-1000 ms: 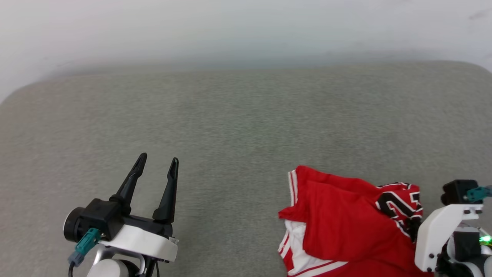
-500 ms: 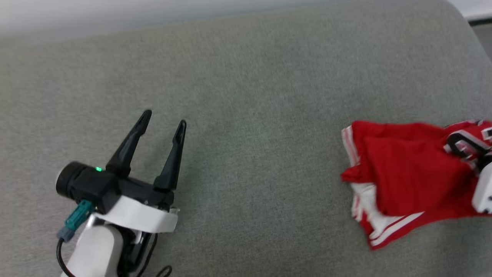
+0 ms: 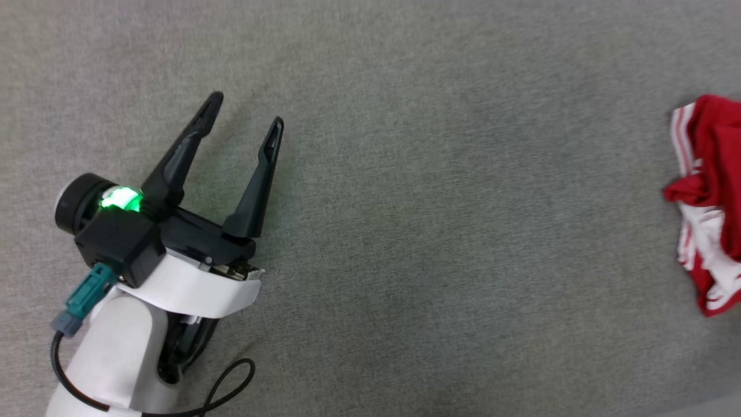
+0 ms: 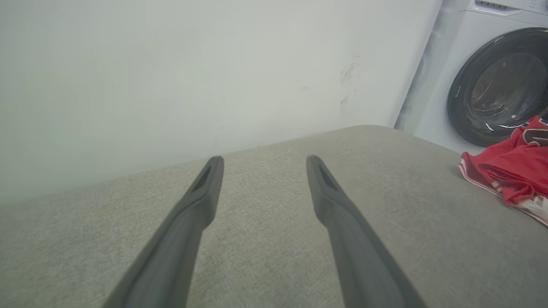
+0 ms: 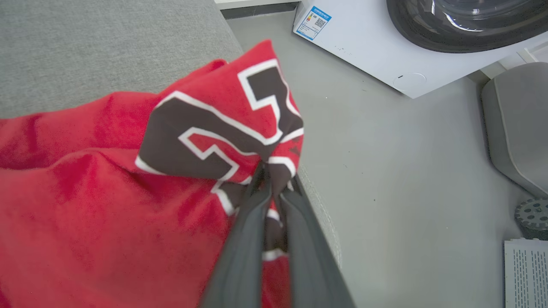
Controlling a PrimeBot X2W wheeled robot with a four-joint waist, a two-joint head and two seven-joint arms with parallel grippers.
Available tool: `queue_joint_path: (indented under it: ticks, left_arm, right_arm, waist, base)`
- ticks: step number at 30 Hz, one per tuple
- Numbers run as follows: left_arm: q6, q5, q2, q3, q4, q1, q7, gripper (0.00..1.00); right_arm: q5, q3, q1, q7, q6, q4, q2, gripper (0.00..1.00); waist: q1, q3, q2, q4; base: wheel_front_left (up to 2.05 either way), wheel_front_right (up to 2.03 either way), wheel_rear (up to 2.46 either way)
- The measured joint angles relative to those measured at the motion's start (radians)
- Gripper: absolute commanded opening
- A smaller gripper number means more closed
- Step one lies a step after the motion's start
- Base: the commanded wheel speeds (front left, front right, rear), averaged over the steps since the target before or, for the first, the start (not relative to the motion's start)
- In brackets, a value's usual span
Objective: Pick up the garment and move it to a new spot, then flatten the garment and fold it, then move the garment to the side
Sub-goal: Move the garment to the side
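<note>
My right end effector (image 5: 274,190) is clamped on a bunched fold of the garment (image 5: 107,192), a red jersey with black, white-outlined numerals. It holds that fold at the right edge of the grey fabric-covered counter (image 3: 405,202). Most of the cloth lies crumpled on the counter near that edge. My left end effector (image 3: 246,110) hovers spread wide and empty, well apart from the jersey. I judge the task to be at its last step: the jersey has been carried to the side but not yet let go. Only letting go of the jersey remains.
</note>
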Motion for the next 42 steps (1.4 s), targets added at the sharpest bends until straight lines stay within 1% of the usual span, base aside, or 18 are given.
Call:
queue_joint_path:
  ticks: [4, 5, 6, 7, 10, 13, 15, 17, 22, 26, 28, 33, 36, 42]
  left_arm:
    - [-0.002, -0.008, 0.017, -0.006, -0.006, -0.018, 0.001, 1.0]
    - [-0.002, -0.009, 0.018, -0.01, -0.005, -0.022, 0.001, 1.0]
    - [-0.003, -0.01, 0.019, -0.013, -0.005, -0.027, 0.0, 1.0]
    - [-0.003, -0.01, 0.021, -0.015, -0.004, -0.03, 0.0, 1.0]
    - [-0.003, -0.016, 0.022, -0.023, 0.009, -0.033, -0.003, 1.0]
    - [-0.004, -0.021, 0.018, -0.029, 0.026, -0.033, -0.008, 1.0]
    - [-0.004, -0.027, 0.009, -0.032, 0.04, -0.032, -0.01, 1.0]
    - [-0.002, -0.028, -0.003, -0.033, 0.053, -0.026, -0.014, 1.0]
    - [0.015, -0.037, -0.033, -0.022, 0.09, 0.01, -0.018, 1.0]
    - [0.026, -0.044, -0.056, -0.011, 0.117, 0.053, -0.02, 1.0]
    - [0.032, -0.044, -0.069, -0.003, 0.131, 0.075, -0.02, 1.0]
    - [0.048, -0.035, -0.096, 0.016, 0.161, 0.122, -0.021, 1.0]
    - [0.054, -0.035, -0.115, 0.035, 0.177, 0.15, -0.022, 1.0]
    - [0.062, -0.026, -0.144, 0.072, 0.202, 0.204, -0.022, 1.0]
  right_arm:
    - [-0.034, -0.036, -0.042, -0.052, 0.0, 0.028, -0.002, 0.0]
    - [-0.04, -0.041, -0.048, -0.068, 0.0, 0.038, -0.002, 0.1]
    - [-0.045, -0.047, -0.055, -0.08, 0.0, 0.054, -0.002, 0.35]
    - [-0.05, -0.054, -0.059, -0.094, 0.0, 0.071, -0.002, 1.0]
    - [-0.072, -0.073, -0.065, -0.161, 0.0, 0.113, 0.0, 1.0]
    - [-0.09, -0.091, -0.068, -0.26, 0.0, 0.141, 0.001, 1.0]
    - [-0.064, -0.113, -0.074, -0.318, 0.0, 0.167, 0.007, 1.0]
    - [-0.036, -0.112, -0.071, -0.38, 0.0, 0.189, 0.007, 1.0]
    - [0.036, -0.068, -0.012, -0.531, 0.0, 0.206, -0.015, 1.0]
    - [0.093, 0.002, 0.057, -0.631, 0.0, 0.196, -0.009, 1.0]
    - [0.123, 0.044, 0.097, -0.68, 0.0, 0.183, 0.004, 1.0]
    - [0.166, 0.116, 0.196, -0.744, 0.0, 0.132, 0.049, 1.0]
    - [0.177, 0.155, 0.249, -0.75, 0.0, 0.093, 0.091, 1.0]
    - [0.173, 0.262, 0.338, -0.726, 0.0, -0.01, 0.173, 1.0]
  waist:
    - [0.0, 0.043, 0.0, 0.008]
    - [0.0, 0.05, 0.0, 0.009]
    - [-0.0001, 0.056, 0.0, 0.011]
    - [0.0, 0.06, 0.0, 0.013]
    - [0.0, 0.058, 0.0, 0.017]
    - [-0.0001, 0.04, 0.0, 0.021]
    - [-0.0001, 0.022, 0.0, 0.024]
    - [-0.0002, 0.001, 0.0, 0.03]
    - [-0.0002, -0.062, 0.0001, 0.05]
    - [-0.0004, -0.12, 0.0, 0.07]
    - [-0.0004, -0.151, 0.0, 0.081]
    - [-0.0004, -0.225, 0.0, 0.115]
    - [-0.0005, -0.263, 0.0001, 0.141]
    - [-0.0005, -0.333, 0.0001, 0.187]
  base:
    - [0.0, 0.0, 0.0]
    - [0.0, 0.0, 0.0]
    - [0.0, 0.0, 0.0]
    - [0.0, 0.0, 0.0]
    - [0.0, 0.0, 0.0]
    - [0.0, 0.0, 0.0]
    - [0.0, 0.0, 0.0]
    - [0.0, 0.0, 0.0]
    - [0.0, 0.0, 0.0]
    - [0.0, 0.0, 0.0]
    - [0.0, 0.0, 0.0]
    - [0.0, 0.0, 0.0]
    - [0.0, 0.0, 0.0]
    - [0.0, 0.0, 0.0]
